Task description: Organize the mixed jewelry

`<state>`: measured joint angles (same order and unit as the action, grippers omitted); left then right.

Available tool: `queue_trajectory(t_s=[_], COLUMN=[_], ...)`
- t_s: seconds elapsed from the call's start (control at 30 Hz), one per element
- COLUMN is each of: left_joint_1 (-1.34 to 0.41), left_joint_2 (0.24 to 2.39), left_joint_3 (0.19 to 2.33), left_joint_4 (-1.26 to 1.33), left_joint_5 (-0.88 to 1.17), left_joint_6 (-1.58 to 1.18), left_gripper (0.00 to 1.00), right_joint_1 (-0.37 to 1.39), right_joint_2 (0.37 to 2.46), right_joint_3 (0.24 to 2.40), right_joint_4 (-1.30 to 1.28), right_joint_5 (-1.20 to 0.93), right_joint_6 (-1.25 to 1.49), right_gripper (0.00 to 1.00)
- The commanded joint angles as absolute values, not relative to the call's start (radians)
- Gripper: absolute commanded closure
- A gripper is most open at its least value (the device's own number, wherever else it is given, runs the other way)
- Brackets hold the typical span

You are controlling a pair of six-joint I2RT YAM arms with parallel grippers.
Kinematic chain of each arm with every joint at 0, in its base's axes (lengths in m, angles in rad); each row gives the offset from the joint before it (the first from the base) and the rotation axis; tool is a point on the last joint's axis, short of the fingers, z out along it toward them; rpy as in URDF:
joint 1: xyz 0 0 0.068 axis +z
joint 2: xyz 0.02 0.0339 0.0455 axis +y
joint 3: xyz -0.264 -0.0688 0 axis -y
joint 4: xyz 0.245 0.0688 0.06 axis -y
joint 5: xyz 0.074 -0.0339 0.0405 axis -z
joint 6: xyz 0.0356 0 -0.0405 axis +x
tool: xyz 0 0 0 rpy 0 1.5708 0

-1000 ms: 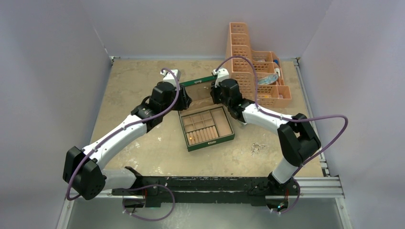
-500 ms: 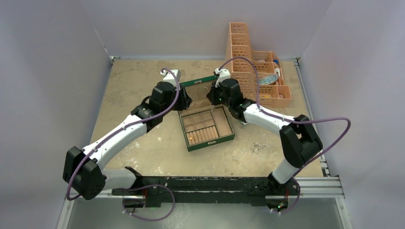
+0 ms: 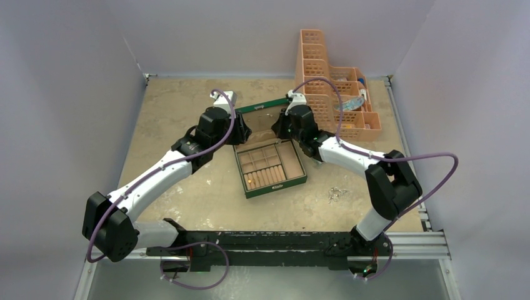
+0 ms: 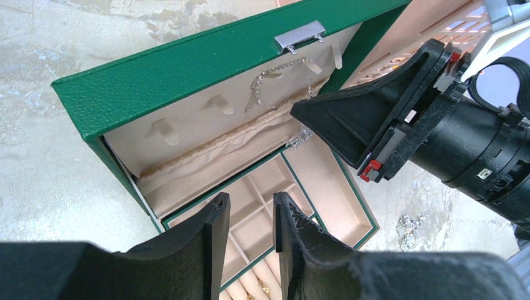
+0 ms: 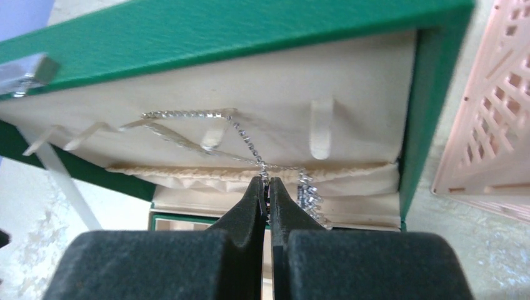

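Observation:
The green jewelry box [image 3: 277,187] stands open with its lid [image 4: 187,69] upright. A thin silvery chain [image 5: 187,114] hangs over a cloth hook inside the lid; it also shows in the left wrist view [image 4: 262,81]. My right gripper [image 5: 267,182] is shut on that chain just in front of the lid's pocket, and it shows in the top view [image 3: 277,127] too. My left gripper [image 4: 250,203] is open and empty, above the small tray compartments at the lid's left side [image 3: 244,132]. A gold ring [image 4: 265,289] sits in the ring rolls. Loose silvery pieces [image 3: 337,194] lie on the table right of the box.
An orange lattice organizer [image 3: 325,94] with small items stands at the back right, close behind the right wrist. The lid's metal clasp [image 4: 300,34] sticks up at its top edge. White walls enclose the table on three sides.
My right gripper has shifted slightly to the right along the lid with the chain in it. The left arm has not moved.

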<state>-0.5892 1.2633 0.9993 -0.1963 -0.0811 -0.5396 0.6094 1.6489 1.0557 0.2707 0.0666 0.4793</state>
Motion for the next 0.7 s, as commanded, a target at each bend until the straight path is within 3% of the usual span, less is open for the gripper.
queue_trajectory(t_s=[0.0, 0.43, 0.67], left_joint_1=[-0.582, -0.582, -0.581], left_joint_2=[1.253, 1.262, 1.268], left_joint_3=[1.005, 1.011, 1.009], left_joint_4=[-0.155, -0.156, -0.154], left_joint_5=[-0.070, -0.055, -0.056], left_joint_6=[-0.551, -0.557, -0.567], left_gripper=[0.68, 0.68, 0.67], right_joint_1=[0.606, 0.604, 0.602], right_joint_2=[1.658, 1.644, 1.539], right_joint_3=[1.032, 1.051, 1.087], right_joint_4=[0.251, 0.231, 0.208], right_joint_5=[0.148, 0.160, 0.082], right_joint_6=[0.518, 0.529, 0.545], right_gripper=[1.00, 1.00, 1.00])
